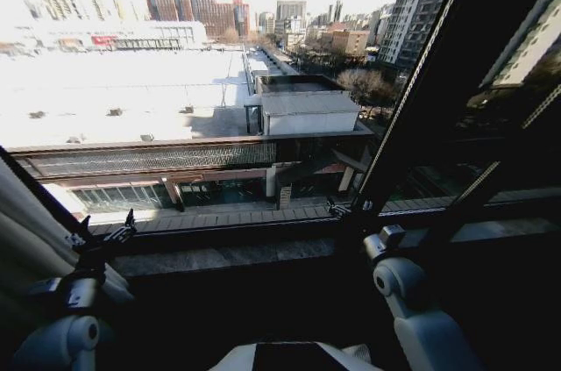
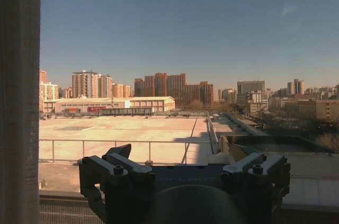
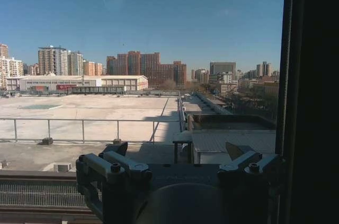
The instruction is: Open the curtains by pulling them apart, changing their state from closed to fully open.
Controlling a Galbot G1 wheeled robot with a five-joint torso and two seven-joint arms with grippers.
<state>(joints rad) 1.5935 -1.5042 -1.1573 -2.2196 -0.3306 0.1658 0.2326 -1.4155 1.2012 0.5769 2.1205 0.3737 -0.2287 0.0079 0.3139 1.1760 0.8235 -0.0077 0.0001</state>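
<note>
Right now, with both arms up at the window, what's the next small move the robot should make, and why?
Probably none beyond easing both arms back. The curtains are already bunched at the left edge, the glass is uncovered, and the left gripper and right gripper are both open near the sill, holding no fabric. The right side is too dark to confirm a second panel.

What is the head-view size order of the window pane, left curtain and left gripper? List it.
1. window pane
2. left curtain
3. left gripper, smallest even though it sits near the camera
</note>
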